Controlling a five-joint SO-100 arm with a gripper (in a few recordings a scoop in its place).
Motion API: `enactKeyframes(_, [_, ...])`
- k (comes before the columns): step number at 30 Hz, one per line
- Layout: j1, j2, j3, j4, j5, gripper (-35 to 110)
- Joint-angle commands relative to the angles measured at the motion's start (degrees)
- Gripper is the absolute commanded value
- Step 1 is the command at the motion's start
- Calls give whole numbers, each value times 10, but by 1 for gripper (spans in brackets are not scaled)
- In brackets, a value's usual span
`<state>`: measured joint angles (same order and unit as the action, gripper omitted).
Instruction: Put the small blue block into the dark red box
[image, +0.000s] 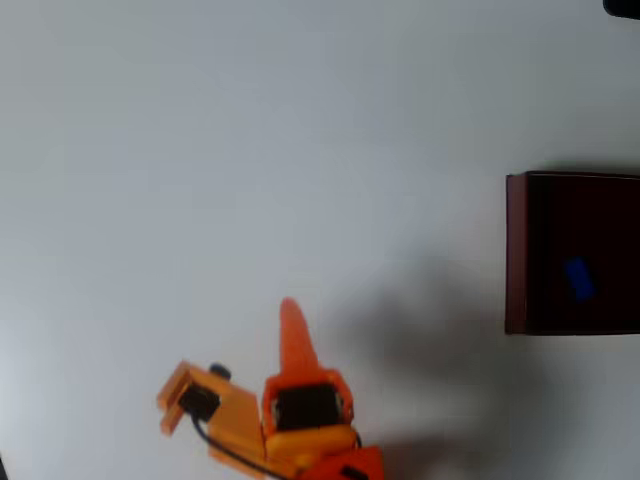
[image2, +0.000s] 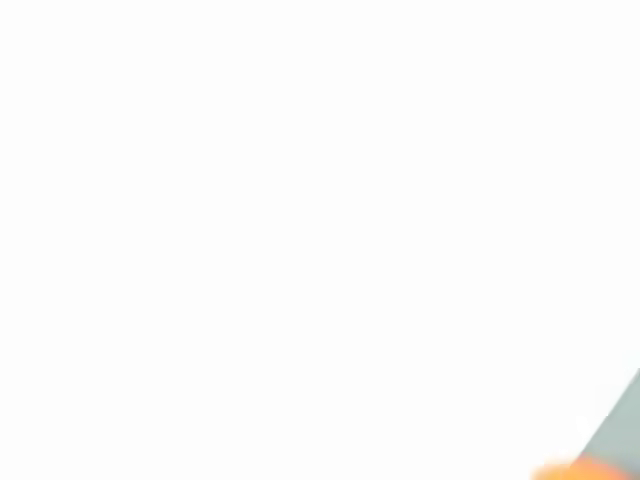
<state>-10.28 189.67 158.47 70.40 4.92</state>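
Inside the dark red box (image: 515, 255), far to the right of the gripper (image: 291, 330) in the overhead view, lies the small blue block (image: 579, 278). Nothing is held by the orange gripper, which appears closed to one point above the white table (image: 250, 150).

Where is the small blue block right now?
In the overhead view, the small blue block lies inside the dark red box at the right edge, far from the gripper.
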Motion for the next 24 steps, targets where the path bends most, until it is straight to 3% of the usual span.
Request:
enactKeyframes(1, [-25, 26, -8, 89, -10, 6])
enactKeyframes(13, [-169, 26, 92, 76, -72, 4])
enactKeyframes(24, [-189, 26, 136, 69, -65, 2])
